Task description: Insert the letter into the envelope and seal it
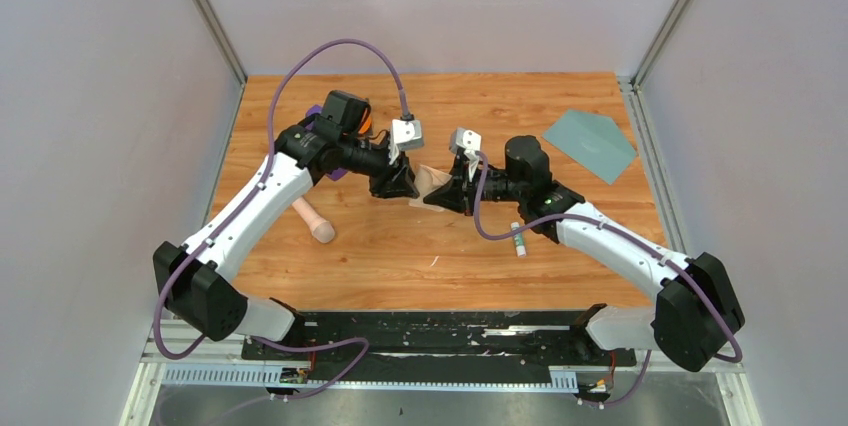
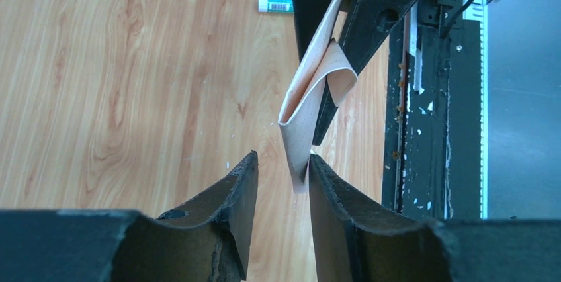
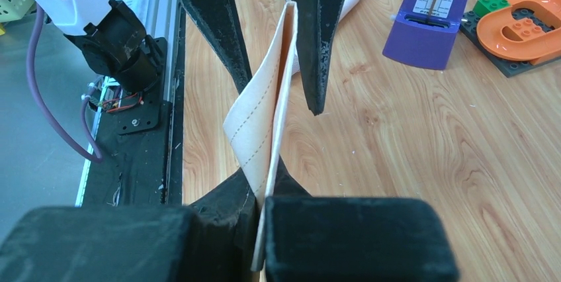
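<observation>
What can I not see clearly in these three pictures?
Letter: top view, mostly covered by left hand and right hand.
Envelope: top view only, too small to tell its flap state.
Glue stick label: left wrist view, too small to read.
Purple metronome: top view, mostly behind left arm.

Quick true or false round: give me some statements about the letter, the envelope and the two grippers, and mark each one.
1. The right gripper is clamped on the letter. True.
2. The letter is inside the envelope. False: the envelope lies apart at the table's far right, and the letter is held between the grippers.
3. The left gripper has its jaws apart around the letter's edge. True.
4. The white stick lies on the envelope. False: it lies on bare wood by the right arm.
</observation>
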### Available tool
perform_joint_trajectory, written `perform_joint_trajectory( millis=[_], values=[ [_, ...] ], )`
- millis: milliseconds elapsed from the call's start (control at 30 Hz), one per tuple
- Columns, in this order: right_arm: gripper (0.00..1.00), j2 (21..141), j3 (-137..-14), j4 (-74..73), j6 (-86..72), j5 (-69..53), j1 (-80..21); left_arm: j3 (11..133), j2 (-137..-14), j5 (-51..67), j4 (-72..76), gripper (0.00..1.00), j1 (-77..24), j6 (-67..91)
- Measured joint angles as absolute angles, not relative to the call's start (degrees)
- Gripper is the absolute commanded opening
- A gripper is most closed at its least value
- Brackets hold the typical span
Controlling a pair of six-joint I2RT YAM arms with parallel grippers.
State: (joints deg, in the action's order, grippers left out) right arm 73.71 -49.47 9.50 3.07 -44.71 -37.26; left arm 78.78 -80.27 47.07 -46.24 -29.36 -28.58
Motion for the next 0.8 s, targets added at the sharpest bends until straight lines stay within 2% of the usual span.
perform_joint_trajectory(
  millis=[100, 167, 233, 300, 400, 467, 533, 600, 800],
  values=[
    [0.0, 73.71, -49.76, 9.58, 3.05, -45.15, -37.26, 78.78, -80.29, 48.18, -45.93, 0.41, -29.91, -28.38],
    [0.0, 73.73, -50.0, 9.58, 3.05, -45.21, -37.26, 78.78, -80.36, 48.84, -45.89, 0.31, -30.39, -28.14],
    [0.03, 73.76, -50.13, 9.67, 3.05, -45.52, -37.26, 78.81, -80.44, 49.52, -45.82, 0.11, -30.76, -27.53],
    [0.23, 73.84, -50.24, 9.67, 3.01, -45.69, -37.26, 78.81, -80.49, 49.82, -45.65, 0.0, -30.94, -26.68],
    [0.56, 73.87, -50.28, 9.5, 2.66, -45.43, -37.19, 78.81, -80.58, 50.28, -45.21, 0.0, -31.0, -25.56],
    [0.65, 73.8, -50.3, 9.21, 2.7, -44.12, -37.19, 78.81, -80.62, 50.24, -44.99, 0.0, -31.0, -24.64],
    [0.65, 73.21, -50.3, 8.8, 2.85, -41.21, -37.19, 78.81, -80.62, 49.8, -44.95, 0.0, -31.03, -24.08],
    [0.62, 71.5, -50.11, 8.4, 3.01, -38.0, -36.91, 78.81, -80.62, 48.8, -44.99, 0.0, -31.05, -23.92],
    [0.37, 66.39, -49.76, 8.67, 2.5, -34.61, -34.24, 77.87, -80.64, 46.5, -45.3, 0.0, -31.05, -23.92]
  ],
)
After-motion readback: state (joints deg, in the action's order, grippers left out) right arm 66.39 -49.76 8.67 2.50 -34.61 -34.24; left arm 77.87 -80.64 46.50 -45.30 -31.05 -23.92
